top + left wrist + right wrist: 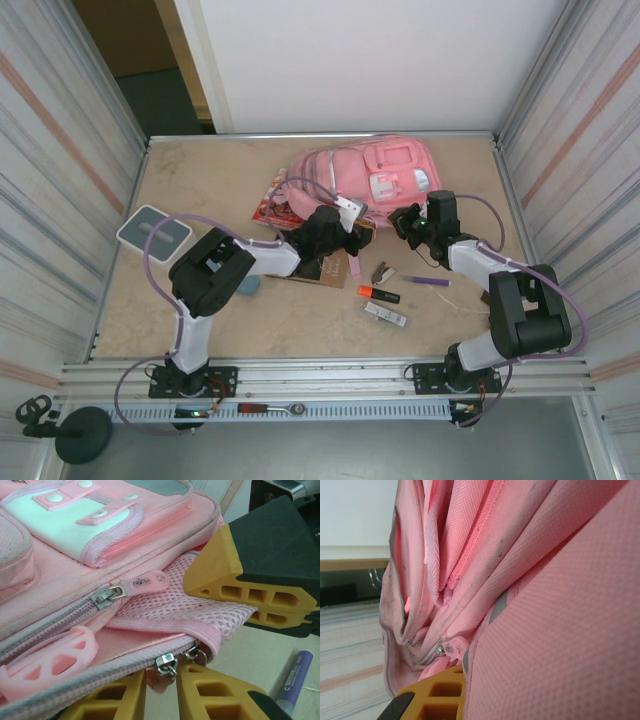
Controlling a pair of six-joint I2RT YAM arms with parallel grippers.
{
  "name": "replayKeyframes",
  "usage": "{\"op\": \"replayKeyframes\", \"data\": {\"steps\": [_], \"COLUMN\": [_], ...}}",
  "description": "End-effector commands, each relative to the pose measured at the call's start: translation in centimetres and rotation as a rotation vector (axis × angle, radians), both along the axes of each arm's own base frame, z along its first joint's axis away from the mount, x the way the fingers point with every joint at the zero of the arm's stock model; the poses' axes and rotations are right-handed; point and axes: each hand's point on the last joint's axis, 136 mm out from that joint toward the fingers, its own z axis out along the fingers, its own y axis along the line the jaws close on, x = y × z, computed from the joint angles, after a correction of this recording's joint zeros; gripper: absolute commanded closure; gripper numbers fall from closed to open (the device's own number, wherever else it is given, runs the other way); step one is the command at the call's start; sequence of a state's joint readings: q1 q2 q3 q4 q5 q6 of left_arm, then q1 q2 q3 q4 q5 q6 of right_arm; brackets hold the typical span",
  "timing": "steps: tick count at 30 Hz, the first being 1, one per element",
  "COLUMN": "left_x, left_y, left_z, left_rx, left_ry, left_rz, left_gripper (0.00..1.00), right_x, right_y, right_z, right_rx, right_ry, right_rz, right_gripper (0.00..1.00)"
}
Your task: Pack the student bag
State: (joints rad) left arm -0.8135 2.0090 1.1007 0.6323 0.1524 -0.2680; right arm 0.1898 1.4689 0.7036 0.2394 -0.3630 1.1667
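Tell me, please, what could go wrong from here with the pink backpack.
1. The zipper pull sits at the very tips of the left gripper, so it may slip free.
2. The right gripper clamps thin mesh on the student bag; tugging could tear it or drag the bag.

Pink soft-fabric student bag (372, 172) is lying flat with its front facing up, near the far edge of the table (200, 300), right of centre. White patch and zipped front pockets are facing the camera.
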Motion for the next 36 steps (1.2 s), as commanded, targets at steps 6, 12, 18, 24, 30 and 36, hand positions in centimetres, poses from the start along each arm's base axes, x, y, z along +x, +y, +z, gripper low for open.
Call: {"op": "replayKeyframes", "data": {"steps": [6, 12, 18, 24, 30, 36], "left_x": [1.5, 1.6, 1.6, 2.2, 2.8, 2.2], "left_y": [-0.2, 0.5, 2.0, 6.9, 11.0, 12.4], "left_z": [-0.6, -0.8, -0.3, 0.4, 0.4, 0.5], "left_rx": [0.0, 0.022, 0.059, 0.207, 0.374, 0.431], "left_ry": [0.016, -0.002, -0.049, -0.09, -0.096, -0.058], "left_rz": [0.098, 0.124, 0.14, 0.289, 0.395, 0.342], "left_gripper": [0.71, 0.86, 1.0, 1.0, 1.0, 1.0], "right_x": [0.6, 0.5, 0.5, 0.2, 0.0, 0.8], "right_y": [2.6, 2.4, 1.1, -1.3, -2.9, -5.1], "right_z": [3.0, 2.8, 2.6, 1.7, 1.2, 0.7], "right_rx": [0.047, 0.042, 0.017, -0.085, -0.178, -0.259], "right_ry": [-0.097, -0.094, -0.09, -0.058, -0.032, 0.003], "right_rz": [0.108, 0.109, 0.096, 0.134, 0.225, 0.261], "right_gripper": [1.0, 1.0, 1.0, 1.0, 1.0, 1.0]}}
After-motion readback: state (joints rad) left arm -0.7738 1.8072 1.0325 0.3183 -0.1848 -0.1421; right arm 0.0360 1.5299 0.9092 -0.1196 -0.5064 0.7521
